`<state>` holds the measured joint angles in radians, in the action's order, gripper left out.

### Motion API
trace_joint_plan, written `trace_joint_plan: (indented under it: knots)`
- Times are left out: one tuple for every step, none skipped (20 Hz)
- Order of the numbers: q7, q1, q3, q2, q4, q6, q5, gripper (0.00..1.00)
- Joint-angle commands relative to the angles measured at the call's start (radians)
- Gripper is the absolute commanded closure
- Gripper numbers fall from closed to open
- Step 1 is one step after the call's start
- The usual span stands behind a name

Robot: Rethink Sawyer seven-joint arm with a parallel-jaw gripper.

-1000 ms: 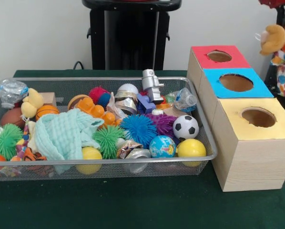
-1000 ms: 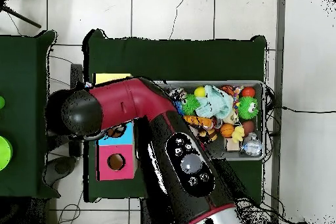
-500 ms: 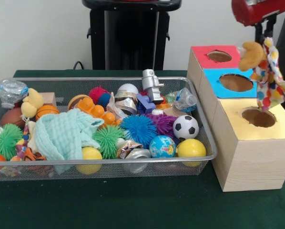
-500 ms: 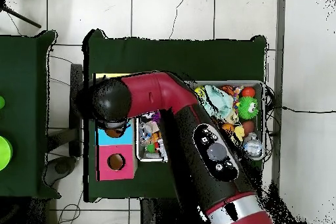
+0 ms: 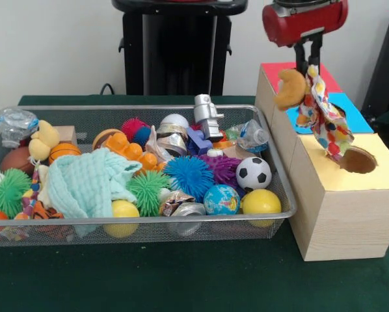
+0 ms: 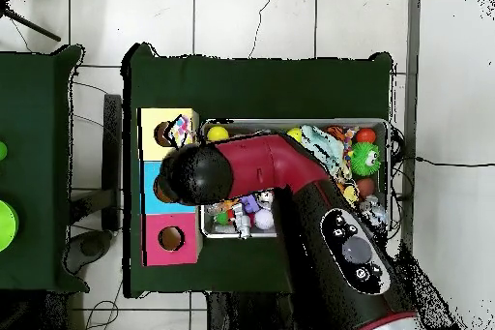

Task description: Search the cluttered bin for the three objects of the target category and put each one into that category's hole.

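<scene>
My tool (image 5: 309, 62) is clamped on the plush clown toy (image 5: 315, 107), dangling over the blue box (image 5: 357, 120) beside the yellow box's hole (image 5: 358, 160); I judge it light, floppy, best gripped high.

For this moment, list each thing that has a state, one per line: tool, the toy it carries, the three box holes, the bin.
tool: shut on the clown doll, above the boxes.
clown doll: hanging in the air, its lower end over the yellow box's hole, not inside.
yellow box hole: open, partly hidden by the doll.
blue box hole: hidden behind the doll.
red box hole: hidden behind the doll.
wire bin: full of toys.
</scene>
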<state>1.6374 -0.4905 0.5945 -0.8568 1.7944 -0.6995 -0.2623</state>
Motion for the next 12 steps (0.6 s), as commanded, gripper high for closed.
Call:
trace_joint_plan:
  knots:
    - [0.075, 0.019, -0.052, -0.004, 0.152, 0.123, -0.090, 1.00]
    - [0.094, 0.035, -0.064, 0.005, 0.147, 0.139, -0.094, 1.00]
    - [0.109, 0.050, -0.075, 0.016, 0.138, 0.150, -0.095, 1.00]
    - [0.124, 0.065, -0.087, 0.026, 0.130, 0.161, -0.096, 1.00]
    - [0.139, 0.081, -0.098, 0.036, 0.121, 0.172, -0.097, 1.00]
    - [0.155, 0.096, -0.110, 0.046, 0.112, 0.184, -0.098, 1.00]
    - [0.164, 0.112, -0.120, 0.050, 0.104, 0.183, -0.092, 1.00]
    - [0.175, 0.128, -0.132, 0.053, 0.098, 0.185, -0.086, 1.00]
    - [0.186, 0.145, -0.143, 0.054, 0.090, 0.183, -0.078, 1.00]
    - [0.196, 0.162, -0.154, 0.055, 0.083, 0.182, -0.070, 1.00]
    - [0.208, 0.181, -0.167, 0.055, 0.073, 0.179, -0.063, 1.00]
    - [0.222, 0.201, -0.182, 0.055, 0.066, 0.179, -0.058, 1.00]
